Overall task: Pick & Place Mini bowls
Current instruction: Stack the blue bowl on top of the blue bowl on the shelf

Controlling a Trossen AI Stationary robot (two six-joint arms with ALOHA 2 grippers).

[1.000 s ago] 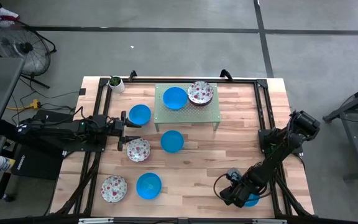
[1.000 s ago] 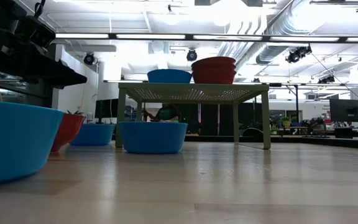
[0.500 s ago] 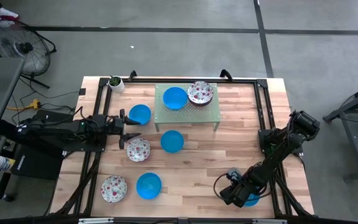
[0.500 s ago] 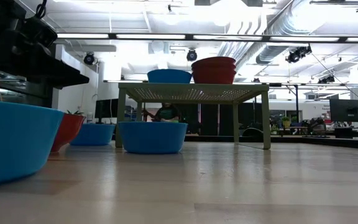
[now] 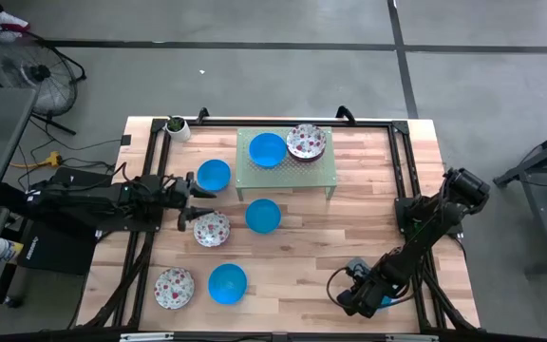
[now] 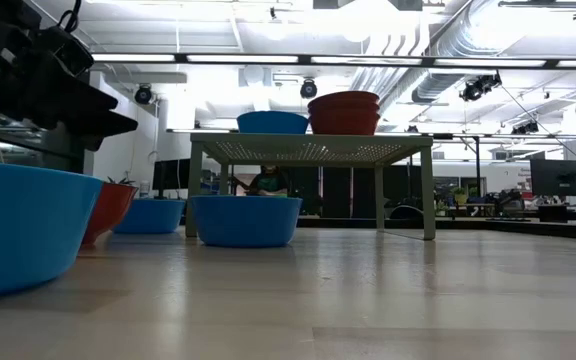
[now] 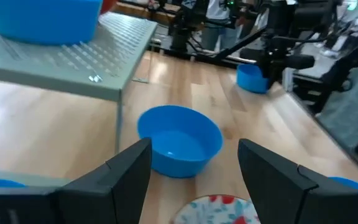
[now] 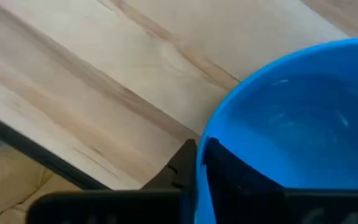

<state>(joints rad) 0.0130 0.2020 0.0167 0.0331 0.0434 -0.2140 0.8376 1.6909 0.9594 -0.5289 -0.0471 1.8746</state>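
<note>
The right pincer (image 5: pixel 373 300) grips a blue bowl (image 8: pixel 303 118) by its rim, which could slip out, while the left pincer (image 5: pixel 190 202) hangs wide just beside a speckled bowl (image 5: pixel 211 228).

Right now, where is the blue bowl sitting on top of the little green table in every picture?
High view: the blue bowl sits on the green table, beside the floral bowl.
Low view: the blue bowl is on the tabletop, left of a red-looking bowl.
Left wrist view: it is cut off at the top left corner.
Right wrist view: not in it.
Shared landmark: the green table.
</note>
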